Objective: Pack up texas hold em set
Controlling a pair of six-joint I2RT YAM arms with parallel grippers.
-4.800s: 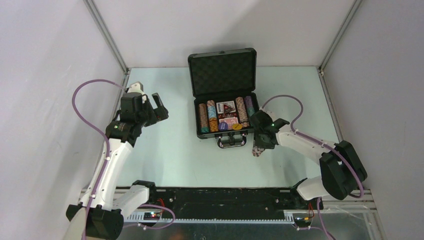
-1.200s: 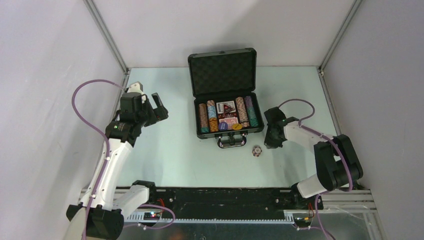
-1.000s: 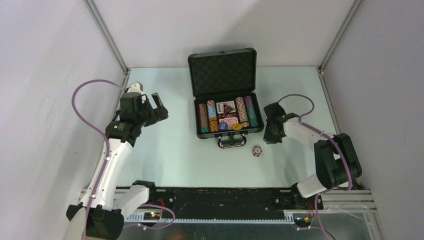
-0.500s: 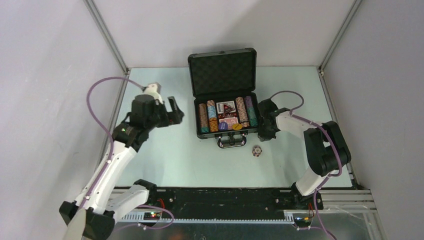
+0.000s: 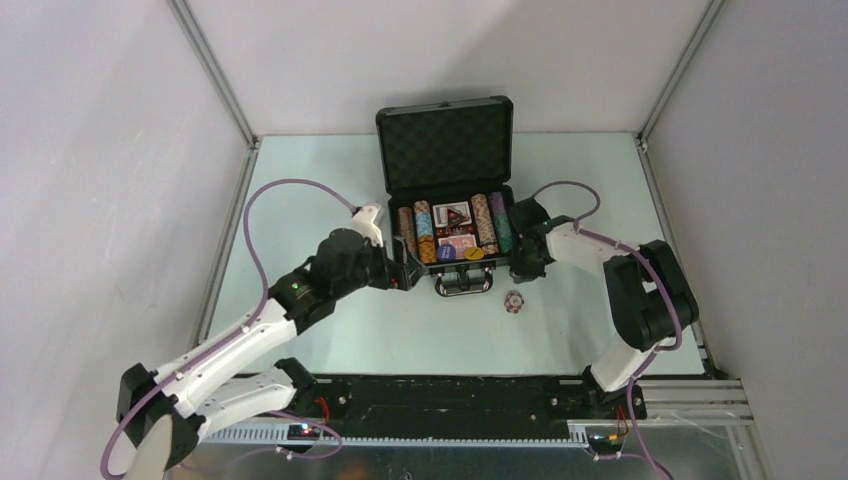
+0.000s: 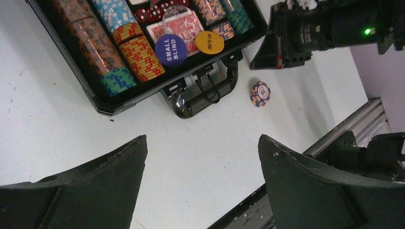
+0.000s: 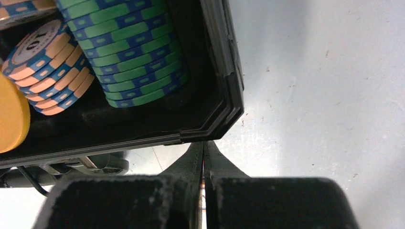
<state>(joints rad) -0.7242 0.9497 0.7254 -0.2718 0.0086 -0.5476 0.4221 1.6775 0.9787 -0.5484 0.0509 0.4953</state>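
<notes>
L gripper (image 5: 400, 272) is spread wide w/ nothing between the fingers, hovering over bare table (image 5: 330, 330) just off the near-left corner of the briefcase (image 5: 445, 148); wrist view looks past the fingers at the case front and handle (image 6: 205, 93). R gripper (image 5: 525, 268) is pinched fully closed on nothing, tips (image 7: 204, 148) right at the case's near-right corner, touching or a hair off, can't tell which. Case sits mid-table toward the far edge, lid up, foam showing; rows of striped chips, red cards, a purple "small blind" disc (image 6: 171, 49) and a yellow disc (image 6: 209, 42) are in the tray, green stack (image 7: 133, 52) against the right wall. A small stack of loose chips stands on the table just nearside of the case, right of the handle, close to the R gripper but apart from it. My read: nearly packed, that stack plus lid closing left. Risks: the stack stands on a smooth top, so a pinch may skid it toward the near edge or topple it instead of lifting; R would have to open first, and opening that tight to the corner could shove the case. L fingers being so wide and so near the other corner could clip the wall or handle and slide the whole case, spilling stacks. Both arms crowd the front of the case, so a clash is possible. Dropping the lid w/ the stack out, or w/ discs sitting proud, means an incomplete pack or a jammed lid.
</notes>
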